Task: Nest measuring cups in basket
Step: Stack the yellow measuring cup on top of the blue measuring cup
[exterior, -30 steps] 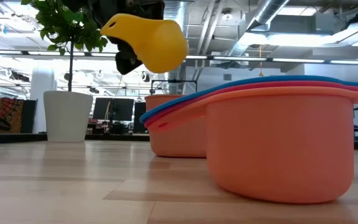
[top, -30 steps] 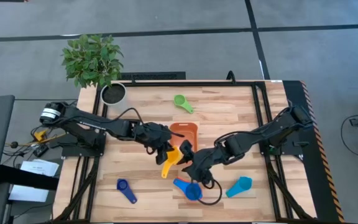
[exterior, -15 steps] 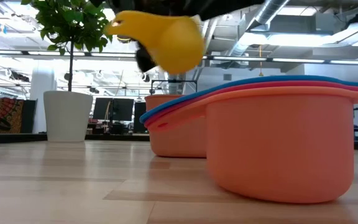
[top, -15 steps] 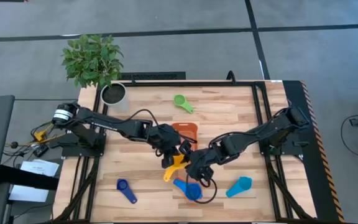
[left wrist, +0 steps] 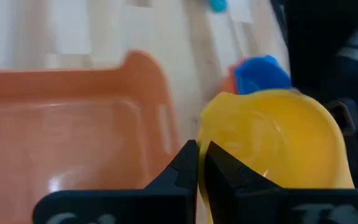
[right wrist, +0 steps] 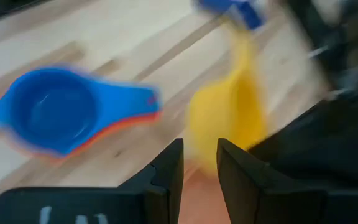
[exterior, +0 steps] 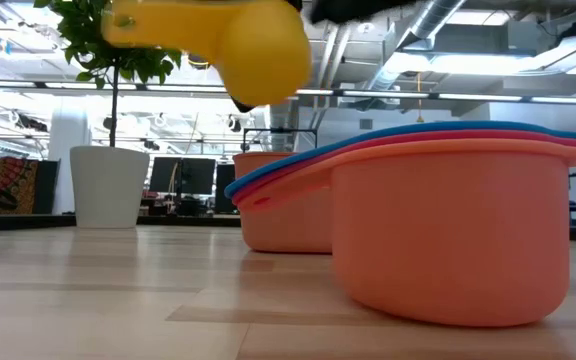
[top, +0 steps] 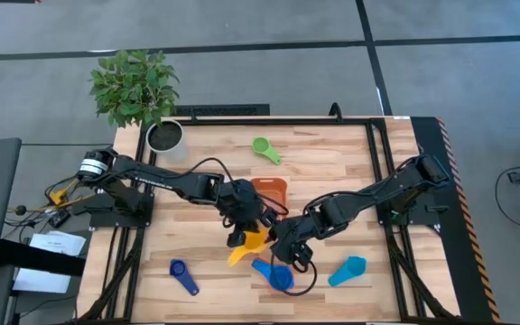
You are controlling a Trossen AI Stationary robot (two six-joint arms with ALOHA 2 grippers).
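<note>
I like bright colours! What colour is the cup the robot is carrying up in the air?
Yellow. The left gripper holds the yellow cup, shown best in the low view.

You have two dark, nearly black arms here, each a chain of slim links and rounded joints mounted on a black frame at the sides of the worktop (top: 332,162). The left arm's link farthest from the basket (top: 267,191) carries a white-and-silver collar — the right arm shows no such band. Thin black cables loop along both arms toward the basket. The left tool (left wrist: 201,163) ends in two flat, matte black wedge-shaped fingers; the right tool (right wrist: 197,163) has the same blocky black pair.
</note>
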